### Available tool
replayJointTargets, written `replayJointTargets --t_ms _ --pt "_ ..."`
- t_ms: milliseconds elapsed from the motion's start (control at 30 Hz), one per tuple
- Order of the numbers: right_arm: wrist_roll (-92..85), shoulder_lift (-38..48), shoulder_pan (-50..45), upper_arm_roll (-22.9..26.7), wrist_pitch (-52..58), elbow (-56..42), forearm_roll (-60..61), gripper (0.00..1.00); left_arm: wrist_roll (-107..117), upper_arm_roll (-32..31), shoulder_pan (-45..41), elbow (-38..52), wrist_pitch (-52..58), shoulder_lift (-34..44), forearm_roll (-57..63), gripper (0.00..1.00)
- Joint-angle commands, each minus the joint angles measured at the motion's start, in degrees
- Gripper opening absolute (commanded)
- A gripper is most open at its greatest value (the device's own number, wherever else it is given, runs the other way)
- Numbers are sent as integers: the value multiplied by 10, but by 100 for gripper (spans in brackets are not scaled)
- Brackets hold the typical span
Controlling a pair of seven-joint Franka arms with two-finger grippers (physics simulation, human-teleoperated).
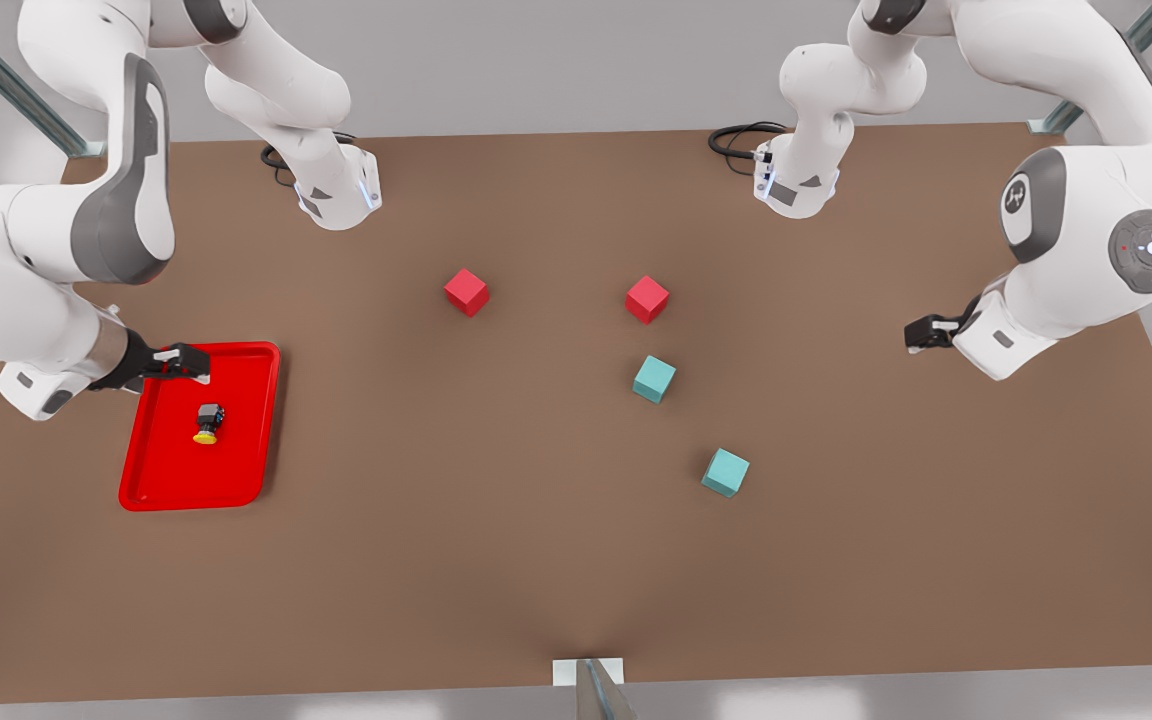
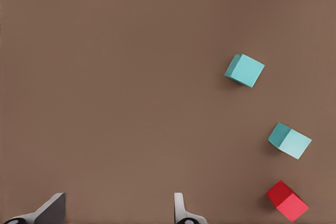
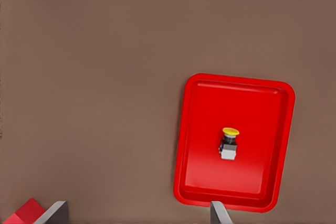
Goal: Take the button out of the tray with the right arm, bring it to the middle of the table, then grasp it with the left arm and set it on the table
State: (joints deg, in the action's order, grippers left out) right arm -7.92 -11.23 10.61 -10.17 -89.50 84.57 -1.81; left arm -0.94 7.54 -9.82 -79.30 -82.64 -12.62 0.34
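Opening step: the right tool (image 1: 179, 362) hangs with fingers apart over the tray (image 1: 246, 470) rim, button (image 1: 208, 423) lying just ahead. Next, descend and close. Left tool (image 1: 926, 333) waits, fingers spread, above the surface (image 1: 496, 540).

**Simulated robot lab bench**

Rendered test bench, not a home or shop. Plain matte brown table (image 1: 496, 560) as the landmark, flat and unmarked, ringed by pale grey floor and wall. Two white jointed arms (image 1: 56, 250) (image 1: 1086, 230) bolted at the table's far edge, black cables coiled beside each base. Metal frame struts (image 1: 6, 80) slanting off beyond the far corners, another bracket at the near edge's middle. On the table, only practice props: a red tray (image 1: 256, 420) near the front view's left end, red cubes (image 1: 466, 291) and teal cubes (image 1: 654, 379) around the middle.
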Motion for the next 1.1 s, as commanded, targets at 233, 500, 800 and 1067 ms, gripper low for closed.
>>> replayJointTargets --t_ms 233,500,800,1067 --pt "47 -33 80 7 -328 271 -3 100 -6 0 1 0 -12 -4 4 100" --pt "-23 -178 158 6 -339 184 -1 100 -6 0 2 -1 -11 -4 3 100" --pt "-42 -201 168 5 -376 180 -36 100 -6 0 1 0 -11 -8 3 100" --pt "-49 -158 184 -1 -393 250 -72 100 -6 0 2 -1 -11 -13 3 100"
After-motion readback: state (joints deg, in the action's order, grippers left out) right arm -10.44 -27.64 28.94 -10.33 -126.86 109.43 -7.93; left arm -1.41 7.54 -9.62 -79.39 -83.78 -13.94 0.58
